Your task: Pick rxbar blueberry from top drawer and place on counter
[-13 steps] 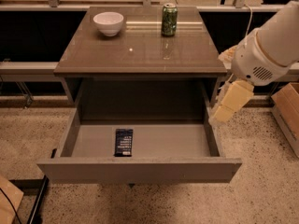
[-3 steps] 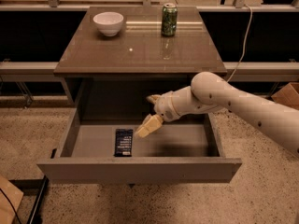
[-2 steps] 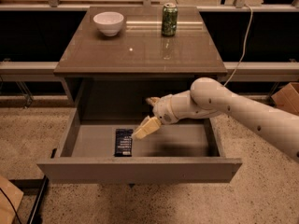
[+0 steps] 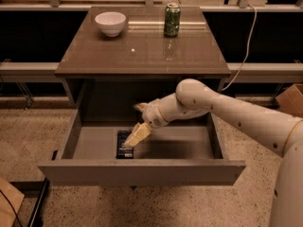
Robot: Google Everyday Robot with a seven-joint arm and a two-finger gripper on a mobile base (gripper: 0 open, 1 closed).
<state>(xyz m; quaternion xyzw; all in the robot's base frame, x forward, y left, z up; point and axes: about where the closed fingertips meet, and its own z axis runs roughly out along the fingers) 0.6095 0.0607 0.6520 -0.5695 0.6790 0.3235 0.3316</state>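
Observation:
The rxbar blueberry (image 4: 122,146) is a dark flat bar lying on the floor of the open top drawer (image 4: 142,170), left of centre. My gripper (image 4: 134,137) reaches down into the drawer from the right, and its pale tips sit over the bar's right side, partly covering it. The glossy counter (image 4: 142,51) is above the drawer.
A white bowl (image 4: 110,22) stands at the counter's back left and a green soda can (image 4: 172,19) at its back centre-right. A cardboard box (image 4: 289,98) sits on the speckled floor at the right. A cable (image 4: 244,46) hangs down at the right of the cabinet.
My arm swung from the right side of the cabinet into the drawer. Over the last second the gripper moved further left and down onto the bar.

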